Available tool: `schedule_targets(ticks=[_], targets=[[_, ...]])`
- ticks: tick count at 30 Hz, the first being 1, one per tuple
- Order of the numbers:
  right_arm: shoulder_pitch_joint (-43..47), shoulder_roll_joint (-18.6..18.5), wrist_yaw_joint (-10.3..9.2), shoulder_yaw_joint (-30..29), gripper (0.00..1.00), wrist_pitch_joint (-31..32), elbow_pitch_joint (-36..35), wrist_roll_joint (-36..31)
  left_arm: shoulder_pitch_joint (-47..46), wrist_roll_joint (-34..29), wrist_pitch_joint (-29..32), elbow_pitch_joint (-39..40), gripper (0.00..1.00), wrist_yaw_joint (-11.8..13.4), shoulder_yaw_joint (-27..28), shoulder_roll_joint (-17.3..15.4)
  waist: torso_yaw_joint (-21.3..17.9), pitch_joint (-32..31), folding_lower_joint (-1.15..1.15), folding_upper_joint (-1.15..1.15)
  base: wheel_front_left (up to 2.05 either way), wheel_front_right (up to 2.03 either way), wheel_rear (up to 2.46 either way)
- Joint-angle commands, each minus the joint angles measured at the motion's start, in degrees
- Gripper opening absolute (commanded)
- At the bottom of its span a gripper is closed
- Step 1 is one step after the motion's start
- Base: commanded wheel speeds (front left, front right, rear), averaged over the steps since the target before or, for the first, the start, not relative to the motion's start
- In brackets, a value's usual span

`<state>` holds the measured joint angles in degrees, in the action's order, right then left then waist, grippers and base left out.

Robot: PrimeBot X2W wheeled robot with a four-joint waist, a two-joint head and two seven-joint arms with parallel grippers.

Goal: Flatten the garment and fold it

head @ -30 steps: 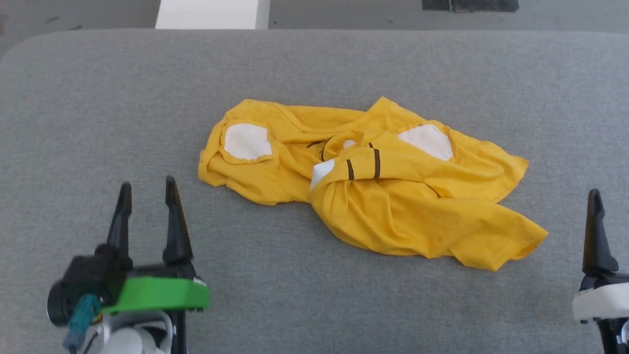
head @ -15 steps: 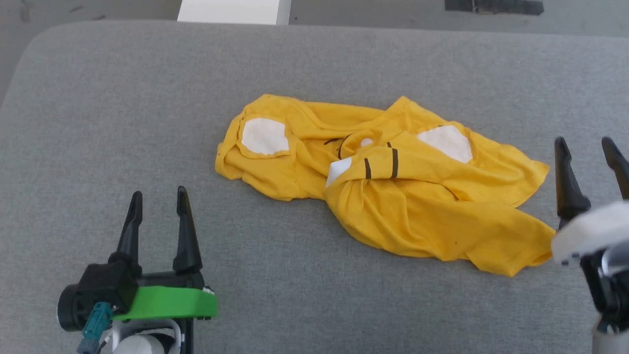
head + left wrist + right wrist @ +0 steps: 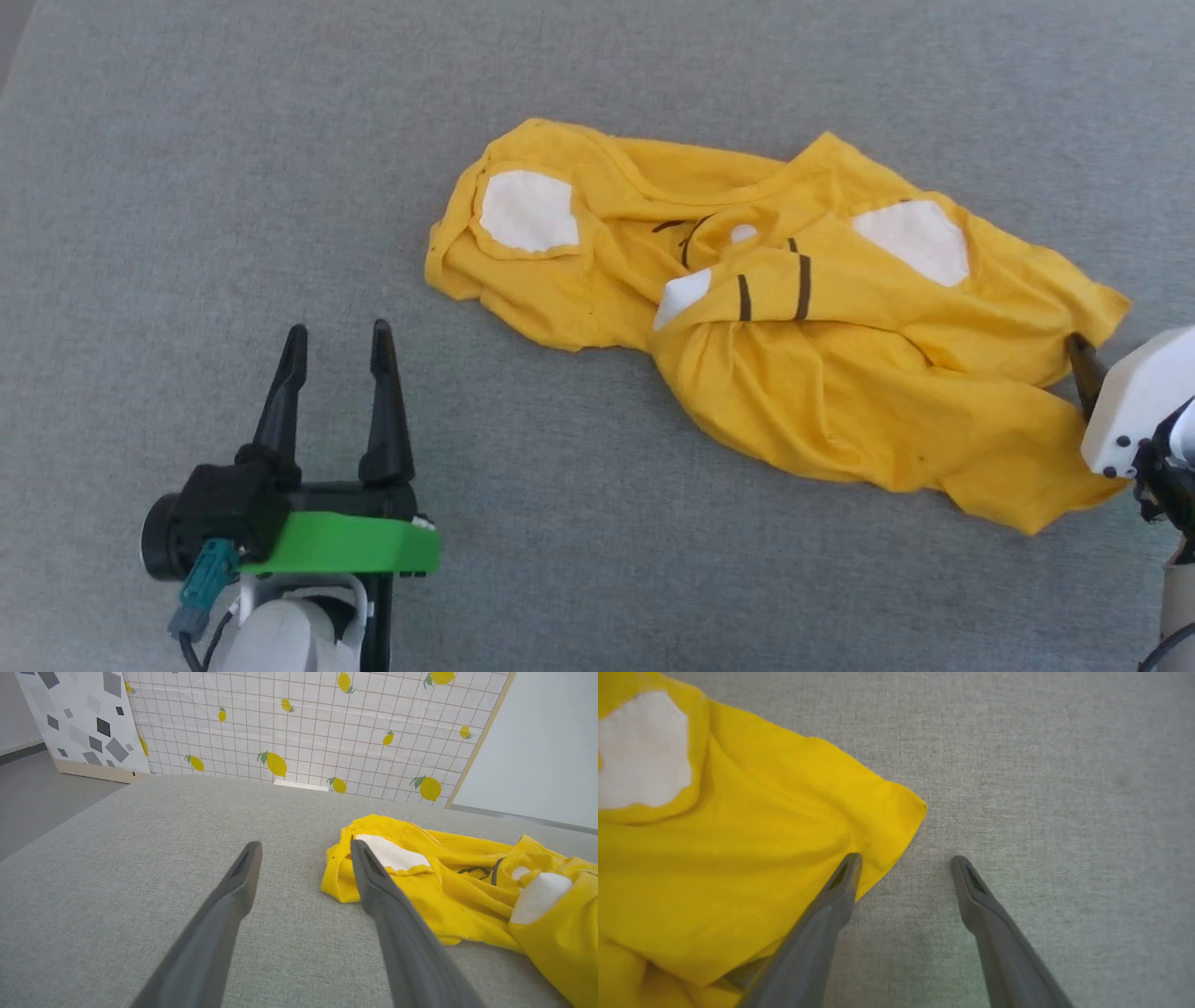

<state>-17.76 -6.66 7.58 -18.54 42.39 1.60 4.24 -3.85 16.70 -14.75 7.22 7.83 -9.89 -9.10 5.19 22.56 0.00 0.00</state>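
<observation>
The garment (image 3: 775, 317), a bright yellow T-shirt with white patches and short black stripes, lies crumpled on the grey padded surface (image 3: 187, 187). My left gripper (image 3: 339, 331) stands open to the near left of it, clear of the cloth. In the left wrist view that gripper (image 3: 304, 846) has nothing between its fingers, and the garment (image 3: 444, 891) lies to its right. My right gripper (image 3: 906, 860) is open at the shirt's right corner: one finger is over the garment (image 3: 738, 849), the other over bare surface. One dark finger (image 3: 1083, 369) shows at the shirt's right edge.
Behind the surface's far edge stands a lemon-print grid panel (image 3: 303, 728), with a panel of grey shapes (image 3: 79, 718) to its left. Grey floor (image 3: 28, 798) lies past the left edge. Bare padding surrounds the shirt.
The head camera has tilted down, shifting the whole picture. My right gripper has come in from the lower right to the shirt's right corner. The left gripper has stayed open to the near left.
</observation>
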Motion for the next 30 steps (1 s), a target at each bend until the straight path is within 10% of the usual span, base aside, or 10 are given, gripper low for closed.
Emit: schedule_targets(ticks=[1,3,4,5,10,28,29,30], targets=[[-1.32,0.52,-0.09,-0.16,1.0,0.14,0.61,0.03,-1.17,-0.38,-0.25,-0.21,1.0,-0.47,0.29,0.41,1.17,1.16,0.0,0.0,0.0,0.0,0.0],[-1.82,1.1,-0.09,0.51,0.82,0.36,1.53,0.75,-1.54,-0.75,-0.25,-0.31,1.0,-0.96,0.64,0.87,1.55,1.54,0.0,0.0,0.0,0.0,0.0],[-2.23,1.32,-0.09,0.58,0.13,0.02,1.59,1.23,-1.64,-0.86,-0.25,-0.35,1.0,-1.14,0.8,1.04,1.64,1.65,0.0,0.0,0.0,0.0,0.0],[-2.69,1.51,-0.09,0.55,0.0,-0.41,1.58,1.61,-1.7,-0.98,-0.25,-0.38,1.0,-1.3,0.98,1.2,1.72,1.75,0.0,0.0,0.0,0.0,0.0],[-6.09,0.58,-0.09,1.79,0.0,-2.03,-1.03,1.88,-1.97,-1.54,-0.25,-0.55,1.0,-2.15,1.86,2.23,1.96,2.65,0.0,0.0,0.0,0.0,0.0],[-25.17,-25.05,-0.09,2.42,0.0,-14.1,8.07,-9.54,-7.18,-3.02,-0.25,-2.26,1.0,-6.3,1.89,5.16,6.43,11.06,0.0,0.0,0.0,0.0,0.0],[-25.23,-25.09,-0.09,2.2,0.28,-14.47,9.46,-10.23,-7.47,-3.14,-0.25,-2.49,1.0,-6.4,1.84,5.27,6.52,11.21,0.0,0.0,0.0,0.0,0.0],[-25.32,-24.87,-0.09,1.83,1.0,-14.86,10.37,-10.65,-7.66,-3.21,-0.25,-2.64,1.0,-6.45,1.82,5.34,6.53,11.28,0.0,0.0,0.0,0.0,0.0]])
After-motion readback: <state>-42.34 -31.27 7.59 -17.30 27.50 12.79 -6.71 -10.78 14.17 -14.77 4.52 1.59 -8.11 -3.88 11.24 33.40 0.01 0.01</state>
